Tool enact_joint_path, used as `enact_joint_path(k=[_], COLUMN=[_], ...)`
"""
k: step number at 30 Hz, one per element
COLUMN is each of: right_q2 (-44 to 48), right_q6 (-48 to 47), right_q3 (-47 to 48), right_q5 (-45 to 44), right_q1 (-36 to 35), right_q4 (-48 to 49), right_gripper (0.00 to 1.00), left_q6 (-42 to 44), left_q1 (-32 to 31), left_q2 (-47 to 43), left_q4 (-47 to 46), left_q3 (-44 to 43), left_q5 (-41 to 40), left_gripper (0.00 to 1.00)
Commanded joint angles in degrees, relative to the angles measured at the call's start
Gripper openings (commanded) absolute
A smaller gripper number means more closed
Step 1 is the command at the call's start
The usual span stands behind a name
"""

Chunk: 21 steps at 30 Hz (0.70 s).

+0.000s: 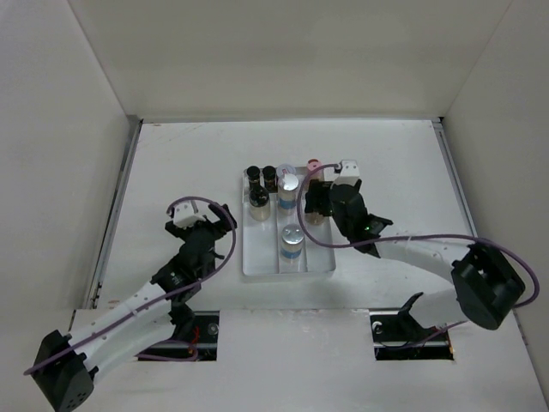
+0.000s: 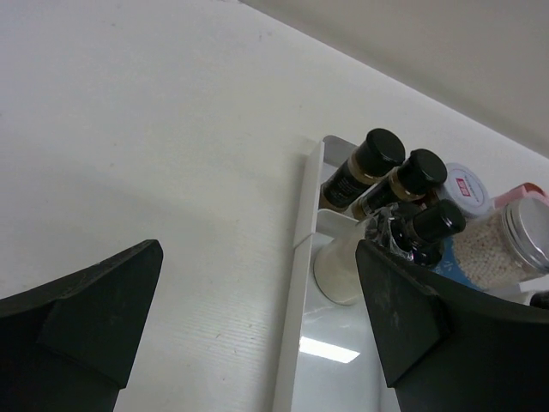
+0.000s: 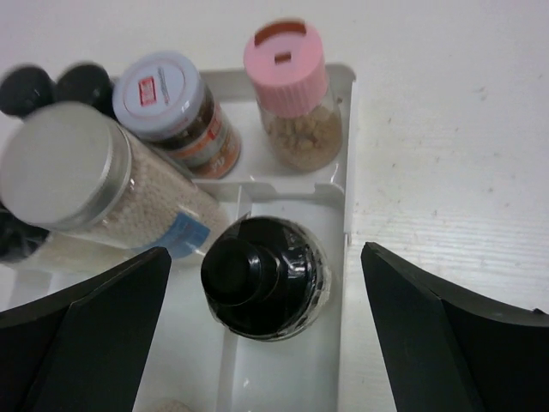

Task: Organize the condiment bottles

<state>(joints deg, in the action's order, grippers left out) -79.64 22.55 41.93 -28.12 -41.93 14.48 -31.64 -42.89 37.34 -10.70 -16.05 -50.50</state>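
Note:
A clear divided tray (image 1: 257, 262) holds the condiment bottles. In the right wrist view a dark black-capped bottle (image 3: 262, 279) stands in the tray's right compartment. My right gripper (image 3: 266, 326) is open above it, with its fingers wide on either side and not touching it. Behind it stand a pink-capped bottle (image 3: 292, 94), a white-lidded bottle with a red label (image 3: 167, 112) and a pale grey-lidded cylinder (image 3: 77, 184). My left gripper (image 2: 257, 257) is open and empty over the table at the tray's left rim (image 2: 300, 257), near three black-capped bottles (image 2: 412, 176).
White walls close in the table at the back and both sides. In the top view a second grey-lidded cylinder (image 1: 292, 242) stands in the tray's middle lane. Bare table lies left of the tray and to its right.

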Motion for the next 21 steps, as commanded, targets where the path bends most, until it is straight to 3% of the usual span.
enact_joint_path(k=[1,6,21], right_q2=[6.8,11.3,8.4], right_q6=[-0.3,3.5,8.1], right_q3=[1.5,-2.3,-7.5], right_q5=[-2.8,-1.9,-2.3], right_q1=[3.3,11.3,14.6], right_q4=[1.4,1.6,5.6], right_gripper=[1.0,1.0,1.0], left_q6=[-2.5,-7.6,-6.8], left_q1=[2.3,2.0,-2.1], left_q2=[3.4,6.0,5.3], left_q4=[9.7,20.4,23.2], left_q3=[-8.0,-16.6,-24.5], left_q5=[0.8,5.2,13.3], left_gripper=[1.0,1.0,1.0])
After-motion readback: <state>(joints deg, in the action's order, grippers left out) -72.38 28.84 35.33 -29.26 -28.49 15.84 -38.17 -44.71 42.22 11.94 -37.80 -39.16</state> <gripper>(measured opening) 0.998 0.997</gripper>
